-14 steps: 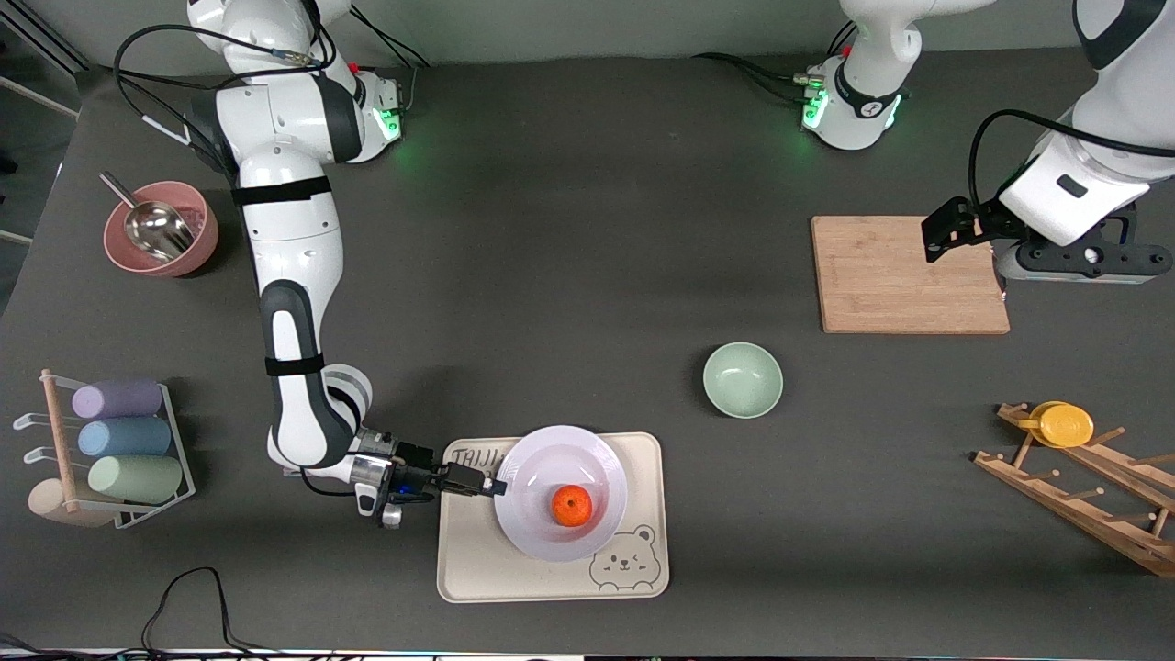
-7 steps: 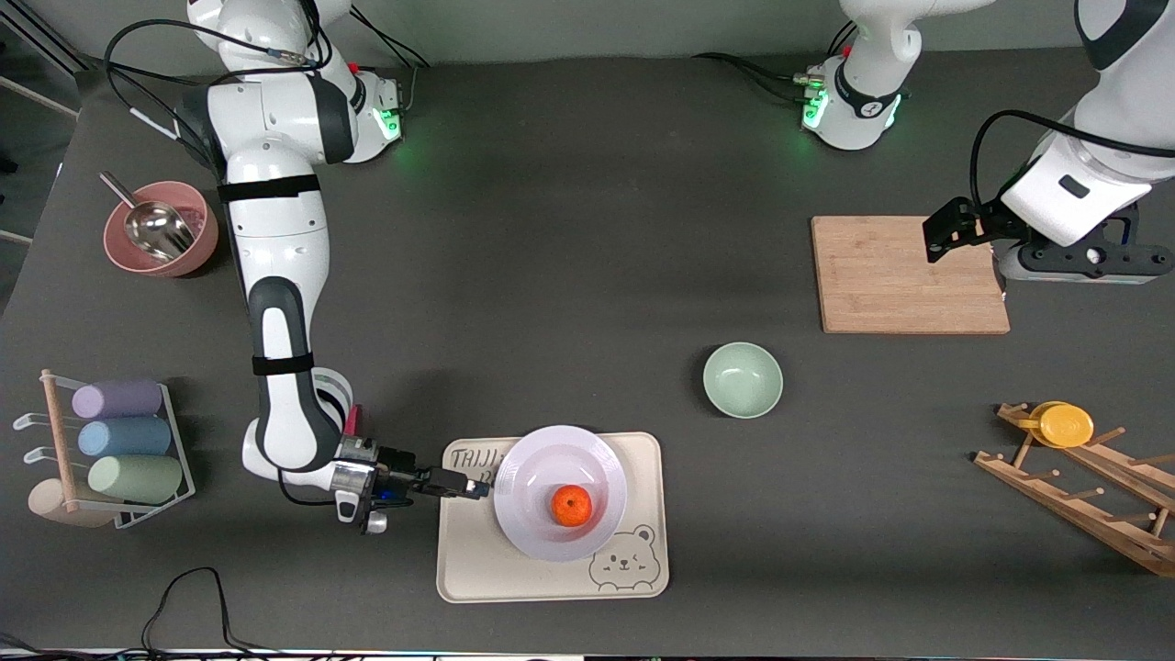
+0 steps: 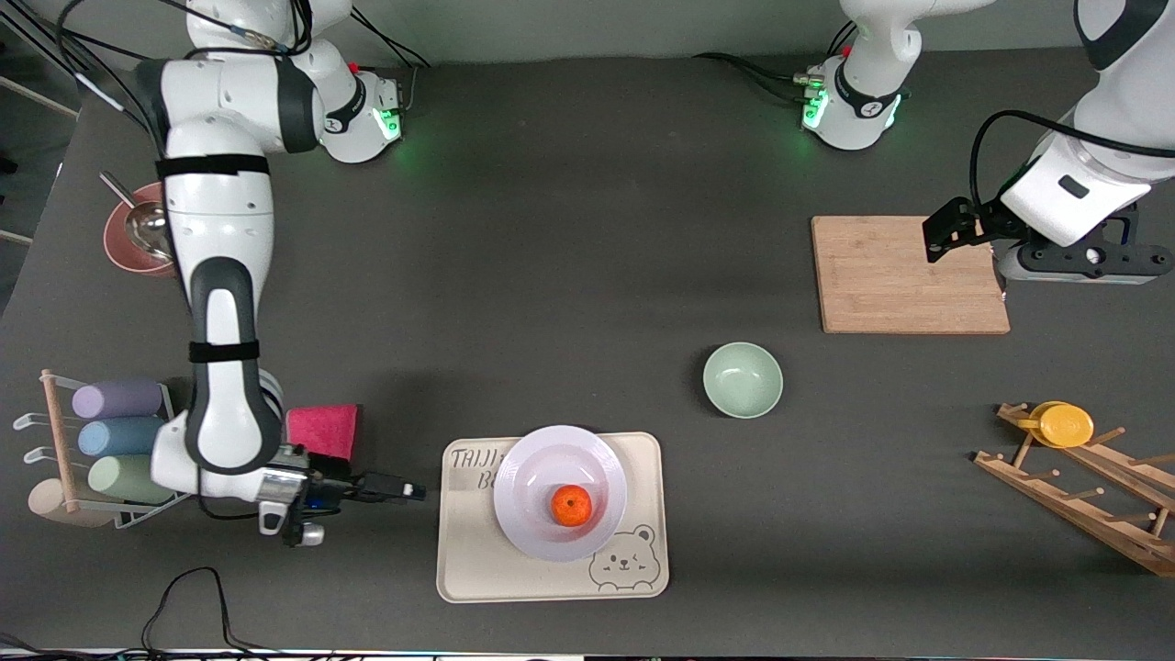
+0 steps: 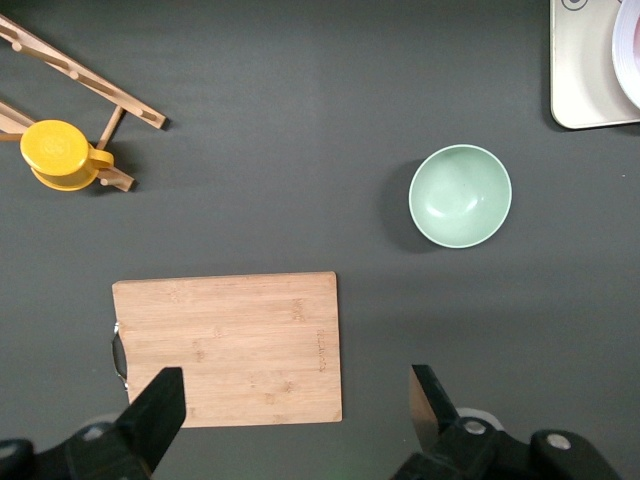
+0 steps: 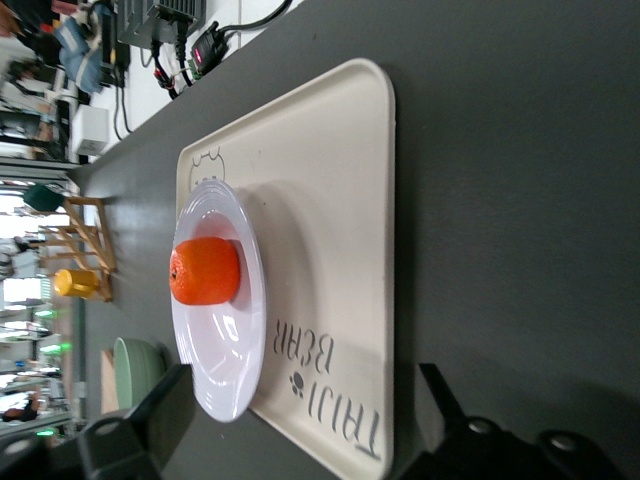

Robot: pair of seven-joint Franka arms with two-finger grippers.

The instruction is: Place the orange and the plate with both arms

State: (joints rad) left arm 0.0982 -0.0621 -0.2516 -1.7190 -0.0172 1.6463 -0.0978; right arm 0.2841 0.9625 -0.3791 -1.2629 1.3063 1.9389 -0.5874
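Orange [image 3: 572,506] sat in plate [image 3: 560,491] on bear tray [image 3: 477,560]. Right gripper [image 3: 410,492] beside tray, fingers wide, empty. Left gripper [image 4: 290,405] waited over cutting board [image 3: 904,274], fingers wide.

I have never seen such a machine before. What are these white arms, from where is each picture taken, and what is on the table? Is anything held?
These are two robot arms, each ending in a two-finger gripper. One picture looks down on the whole table from high up; the other two come from cameras on the arms' wrists, so the dark fingers show at their edge.

The right gripper is low beside the cream tray, open and empty. The left gripper waits over the wooden board, also open and empty.

On the tray stands the plate, and the orange lies in it. Nothing is held.

Also there: a green bowl, a pink cloth, a pink bowl with a metal scoop, a rack of cups, and a wooden rack with a yellow cup.
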